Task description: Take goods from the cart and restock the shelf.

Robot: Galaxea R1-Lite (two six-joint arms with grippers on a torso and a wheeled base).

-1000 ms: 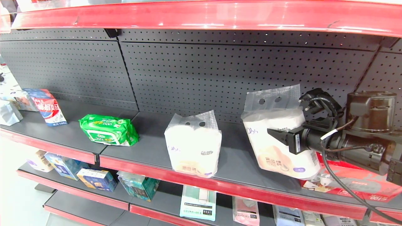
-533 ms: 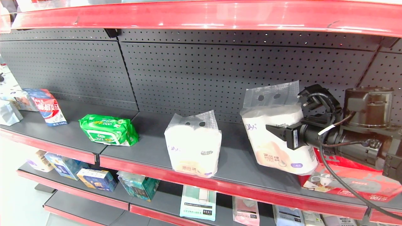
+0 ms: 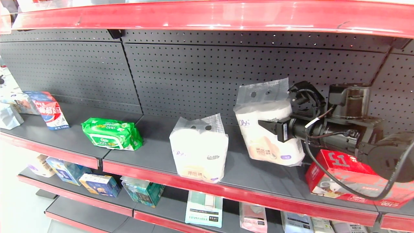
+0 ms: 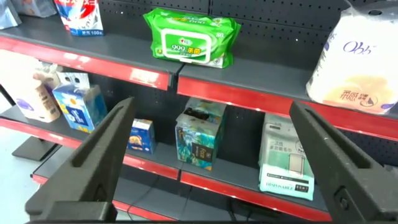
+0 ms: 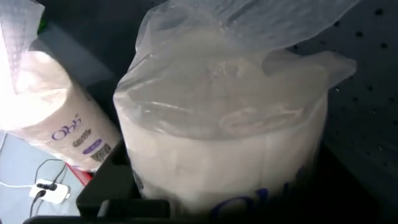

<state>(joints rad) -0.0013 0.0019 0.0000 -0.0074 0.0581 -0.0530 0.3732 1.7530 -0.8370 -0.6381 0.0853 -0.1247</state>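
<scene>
Placing step: right gripper clamped the tilted white plastic-wrapped tissue pack over the dark grey shelf. Next move needed setting it flat, then release. Left gripper was wide open, empty.

The right arm is matte black with a round joint housing. A black cable loops beneath, carrying what looks like a white tag. The left gripper has black wedge-shaped fingers.
</scene>
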